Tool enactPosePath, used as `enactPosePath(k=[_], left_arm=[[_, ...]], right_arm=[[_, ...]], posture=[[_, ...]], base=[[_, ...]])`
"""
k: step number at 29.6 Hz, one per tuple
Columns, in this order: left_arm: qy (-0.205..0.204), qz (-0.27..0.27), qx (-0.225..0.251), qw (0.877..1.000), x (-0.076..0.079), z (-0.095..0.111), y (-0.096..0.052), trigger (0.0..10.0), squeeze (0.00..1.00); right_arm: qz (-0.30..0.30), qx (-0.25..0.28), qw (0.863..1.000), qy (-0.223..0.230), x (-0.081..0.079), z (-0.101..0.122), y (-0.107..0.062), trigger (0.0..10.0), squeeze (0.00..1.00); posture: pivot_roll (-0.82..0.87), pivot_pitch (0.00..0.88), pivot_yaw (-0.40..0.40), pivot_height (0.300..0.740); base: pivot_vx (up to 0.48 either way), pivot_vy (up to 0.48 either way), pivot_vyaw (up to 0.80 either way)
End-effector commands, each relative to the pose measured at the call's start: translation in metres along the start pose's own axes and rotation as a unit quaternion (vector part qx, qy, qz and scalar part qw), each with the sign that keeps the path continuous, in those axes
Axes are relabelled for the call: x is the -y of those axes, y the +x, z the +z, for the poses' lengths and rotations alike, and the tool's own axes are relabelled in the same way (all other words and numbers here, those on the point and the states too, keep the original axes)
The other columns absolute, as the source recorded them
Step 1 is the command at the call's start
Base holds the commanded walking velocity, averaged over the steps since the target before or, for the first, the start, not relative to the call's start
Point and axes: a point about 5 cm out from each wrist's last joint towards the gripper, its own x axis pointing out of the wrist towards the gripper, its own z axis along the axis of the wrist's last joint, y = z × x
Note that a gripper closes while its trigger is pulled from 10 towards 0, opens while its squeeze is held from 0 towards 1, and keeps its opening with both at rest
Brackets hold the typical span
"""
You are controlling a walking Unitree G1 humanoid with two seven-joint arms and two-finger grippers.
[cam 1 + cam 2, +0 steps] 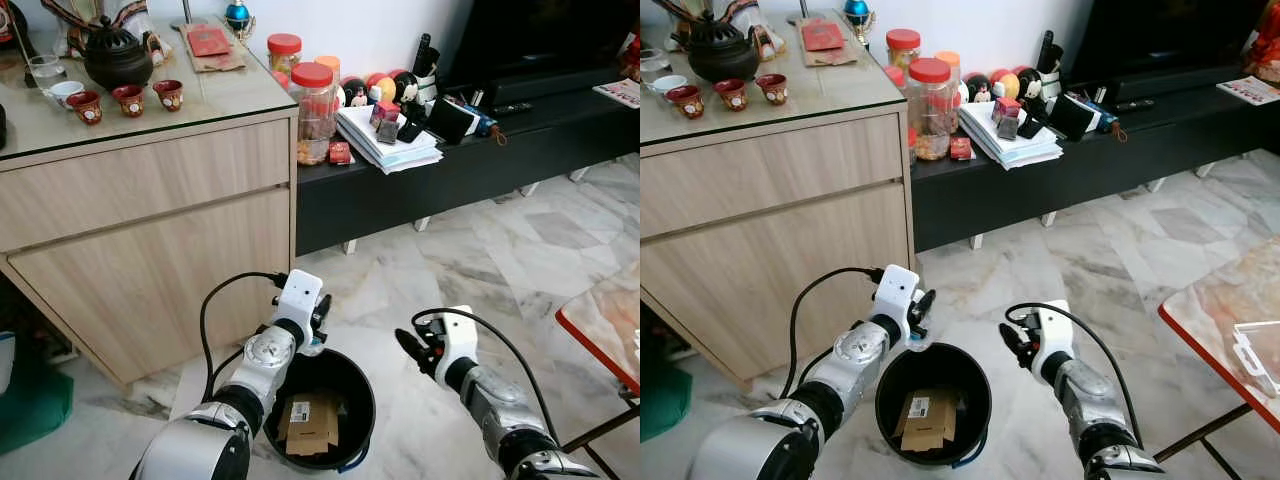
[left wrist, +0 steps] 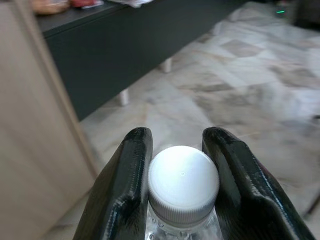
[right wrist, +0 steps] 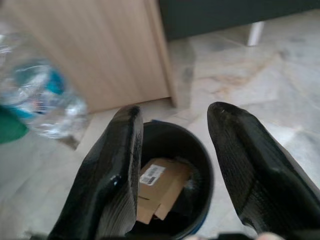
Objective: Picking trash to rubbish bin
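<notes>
Over the far rim of the black bin [image 1: 352, 385], the left claw [image 1: 312, 335] is clenched on a clear plastic bottle [image 2: 183, 200], its fingers [image 2: 125, 190] gripping just below the white cap [image 2: 183, 177] so the body hangs free for a drop. Inside the bin lies a flattened cardboard box [image 1: 310, 422], evidence that trash is already collected. Beside the bin, the right claw [image 1: 415, 350] is released and empty, fingers spread, held clear of the drop path. Judged step: carrying the bottle to the bin on the marble floor [image 1: 480, 270].
</notes>
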Motion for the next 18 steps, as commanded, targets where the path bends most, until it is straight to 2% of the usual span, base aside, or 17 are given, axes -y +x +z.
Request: enactPosePath(k=[1,6,11,12,13,14,18], left_arm=[[0.004,-0.039,0.018,0.999,0.0154,0.0106,0.0063,10.0,0.0],[0.008,-0.052,0.02,0.998,0.0242,0.0111,0.0075,10.0,0.0],[0.009,-0.056,0.018,0.998,0.0248,0.0109,0.0076,10.0,0.0],[0.009,-0.056,0.018,0.998,0.0246,0.0111,0.0077,10.0,0.2],[0.009,-0.056,0.018,0.998,0.0246,0.0111,0.0077,10.0,0.2],[0.011,-0.055,0.017,0.998,0.0238,0.0118,0.0082,10.0,1.0],[0.012,-0.052,0.018,0.998,0.0229,0.0139,0.0092,10.0,1.0]], right_arm=[[0.005,-0.002,1.0,-0.01,-0.0009,0.0034,0.0015,10.0,0.0],[0.011,0.004,1.0,-0.003,-0.0048,0.0022,0.0026,10.0,0.0],[0.013,0.005,1.0,-0.005,-0.0039,0.0005,0.0006,10.0,0.0],[0.009,0.004,1.0,-0.006,-0.0027,0.0002,0.0,10.0,0.0],[0.009,0.004,1.0,-0.006,-0.0027,0.0002,0.0,10.0,0.0],[-0.001,0.001,1.0,-0.004,-0.0007,-0.0005,-0.0007,10.0,0.0],[-0.004,0.002,1.0,-0.003,-0.0004,-0.0004,-0.0007,10.0,0.0]], posture=[[-0.1,0.076,-0.085,0.74],[-0.11,0.082,-0.079,0.74],[-0.11,0.09,-0.081,0.74],[-0.11,0.09,-0.081,0.74],[-0.11,0.09,-0.081,0.74],[-0.11,0.09,-0.081,0.74],[-0.11,0.099,-0.081,0.74]], base=[[0.0,0.0,0.0],[0.0,0.0,0.0],[0.0,0.0,0.0],[0.0,0.0,0.0],[0.0,0.0,0.0],[0.0,0.0,0.0],[0.0,0.0,0.0]])
